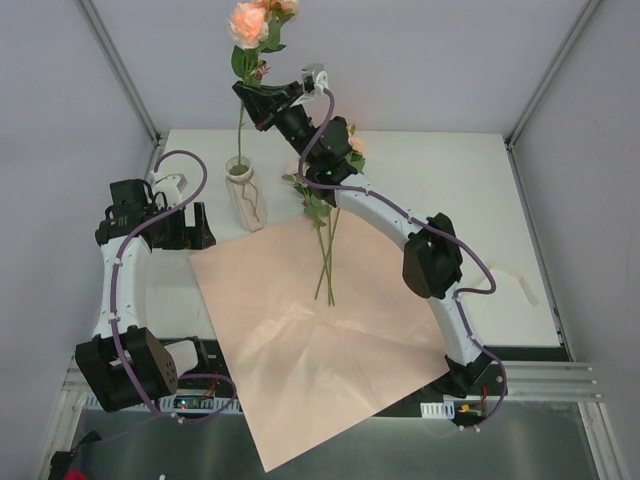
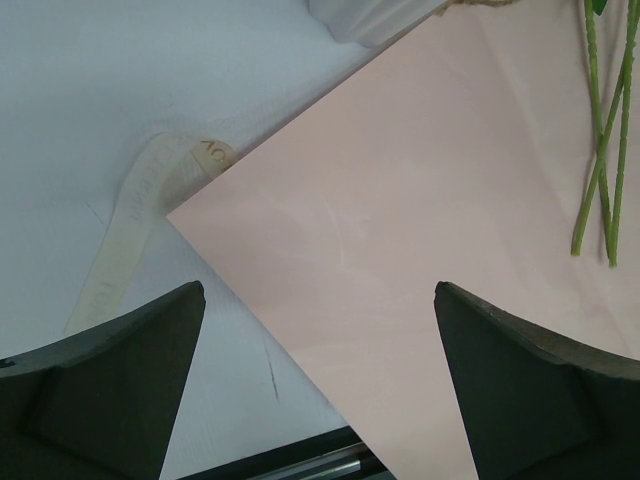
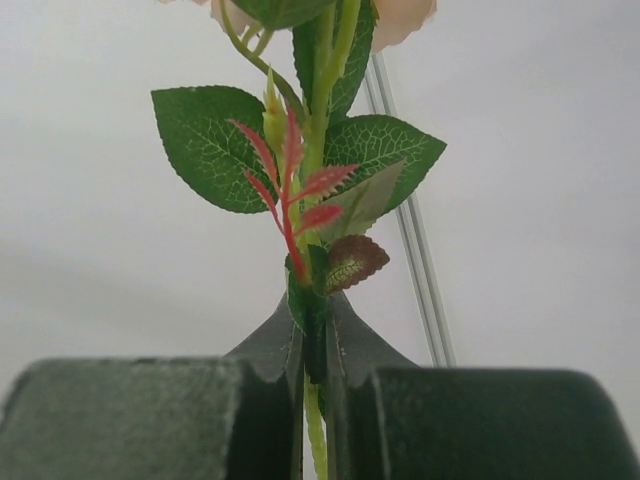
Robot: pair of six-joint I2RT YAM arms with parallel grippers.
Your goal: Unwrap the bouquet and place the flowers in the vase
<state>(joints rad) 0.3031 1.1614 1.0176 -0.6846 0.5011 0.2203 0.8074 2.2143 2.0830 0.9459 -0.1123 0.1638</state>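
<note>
Left of the vase, our left jaws stand wide open and empty, low over the bench. Above the vase, our right jaws are clamped on the stem of a rose, its lower end at the vase's mouth. Right of the vase, the other flowers lie on the pink paper.

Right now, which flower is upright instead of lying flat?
The peach rose clamped in the right gripper, its stem reaching down to the vase; the other flowers lie on the pink paper.
</note>
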